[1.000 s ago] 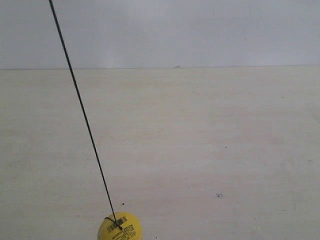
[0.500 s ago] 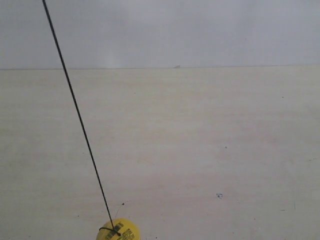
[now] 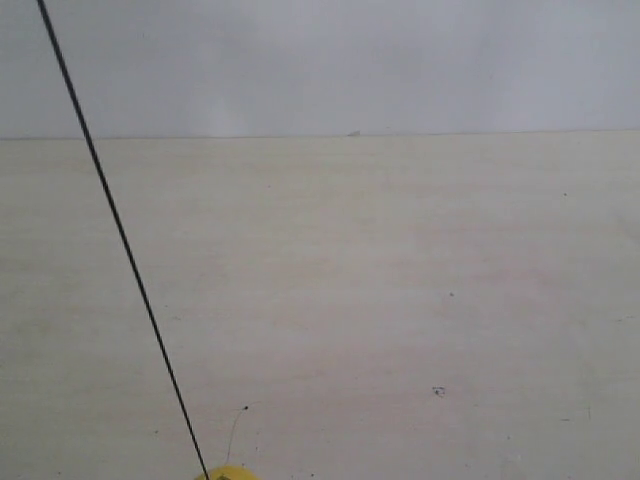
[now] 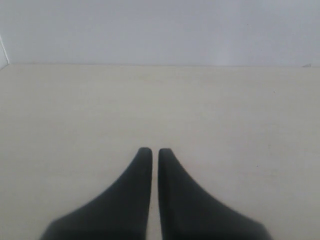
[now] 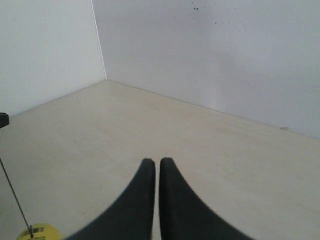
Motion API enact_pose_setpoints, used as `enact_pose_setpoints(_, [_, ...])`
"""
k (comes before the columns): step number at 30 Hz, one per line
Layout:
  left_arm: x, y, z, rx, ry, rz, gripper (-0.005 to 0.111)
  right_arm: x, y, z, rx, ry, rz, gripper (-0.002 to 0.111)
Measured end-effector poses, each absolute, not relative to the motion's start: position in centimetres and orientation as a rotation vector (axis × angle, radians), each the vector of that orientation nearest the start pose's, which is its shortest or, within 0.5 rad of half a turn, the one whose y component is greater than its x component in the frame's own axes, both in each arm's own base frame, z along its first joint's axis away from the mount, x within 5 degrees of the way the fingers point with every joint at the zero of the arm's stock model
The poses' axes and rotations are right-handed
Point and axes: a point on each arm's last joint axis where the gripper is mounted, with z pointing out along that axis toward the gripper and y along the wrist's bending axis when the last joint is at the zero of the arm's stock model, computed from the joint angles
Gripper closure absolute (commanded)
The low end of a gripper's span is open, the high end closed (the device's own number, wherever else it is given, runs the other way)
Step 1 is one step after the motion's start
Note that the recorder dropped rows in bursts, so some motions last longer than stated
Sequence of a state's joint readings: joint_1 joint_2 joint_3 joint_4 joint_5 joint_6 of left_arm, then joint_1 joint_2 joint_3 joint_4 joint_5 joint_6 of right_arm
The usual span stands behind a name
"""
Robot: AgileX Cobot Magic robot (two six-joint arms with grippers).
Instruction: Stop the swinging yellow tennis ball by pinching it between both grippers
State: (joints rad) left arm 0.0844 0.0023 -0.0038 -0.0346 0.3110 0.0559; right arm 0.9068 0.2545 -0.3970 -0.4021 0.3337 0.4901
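Swing: yellow tennis ball (image 3: 228, 473) has dropped steadily toward the exterior view's bottom edge over the last second, and now only a sliver of its top peeks in.
Cord: thin black cord (image 3: 120, 235) has swept over too, its upper end now further toward that view's left, so it leans more steeply. It looks taut, which reads as a ball in mid-swing rather than hanging at rest.
Ball position: at the bottom edge of the exterior view, left of centre, over the pale counter (image 3: 420, 300). The right wrist view catches it as well, low in a corner and off to one side of the fingers. Whether it clears the surface or brushes it, I cannot tell.
Left pincer: left pincer (image 4: 151, 150) is clenched, tips almost meeting with a hairline slit between them, and empty. No ball in its view at all, just counter and wall (image 4: 160, 30).
Right pincer: right pincer (image 5: 154, 161) is likewise clenched and grasping nothing, aimed across the counter toward a corner.
Why clenched: probably so each pair of fingers acts as one blunt pad, two pads squeezing the ball from opposite sides.
Stage: early. Neither arm shows in the exterior view, and both look well apart from the ball.
Next: both arms must close in and time the swing.
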Motion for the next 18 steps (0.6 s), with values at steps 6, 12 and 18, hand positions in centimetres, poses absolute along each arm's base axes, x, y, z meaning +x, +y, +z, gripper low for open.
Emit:
enact_pose_setpoints(6, [5.4, 0.4, 18.6, -0.048, 1.793, 0.067, 0.102, 5.3, 3.6, 30.3, -0.454, 1.606, 0.571, 0.108])
enact_pose_setpoints(12, [5.4, 0.4, 18.6, -0.048, 1.793, 0.067, 0.102, 4.7, 0.7, 26.9, -0.114, 1.577, 0.277, 0.108])
enact_pose_setpoints(18, [5.4, 0.4, 18.6, -0.048, 1.793, 0.067, 0.102, 5.5, 0.1, 20.5, 0.003, 1.688, 0.133, 0.108])
